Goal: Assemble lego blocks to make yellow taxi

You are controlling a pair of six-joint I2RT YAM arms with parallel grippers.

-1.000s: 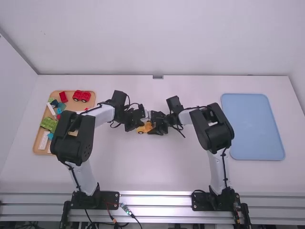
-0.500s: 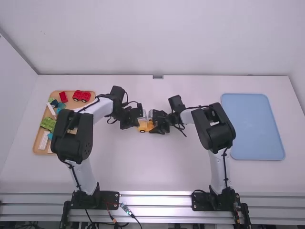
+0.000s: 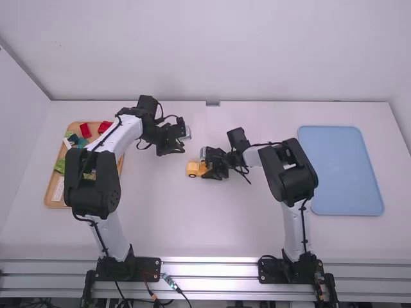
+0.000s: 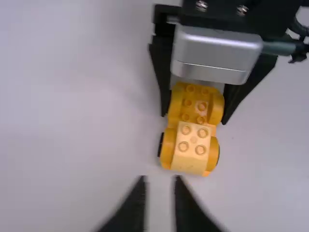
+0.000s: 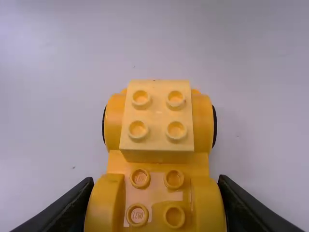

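Twin arms in white and black, left arm [image 3: 110, 240] and right arm [image 3: 290, 224]!
Smooth white links meet chunky, rounded black joint housings [image 3: 93, 192], thin black cables [image 3: 304, 226] run alongside, and there's a silvery block [image 4: 217, 53] below two shiny screws [image 4: 202, 6]!

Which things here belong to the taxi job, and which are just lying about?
For the taxi:
yellow wheeled base, in the right gripper
pale yellow block, on the base

Apparently just lying about:
red block and green piece, on the tan tray
blue tray, perhaps for later
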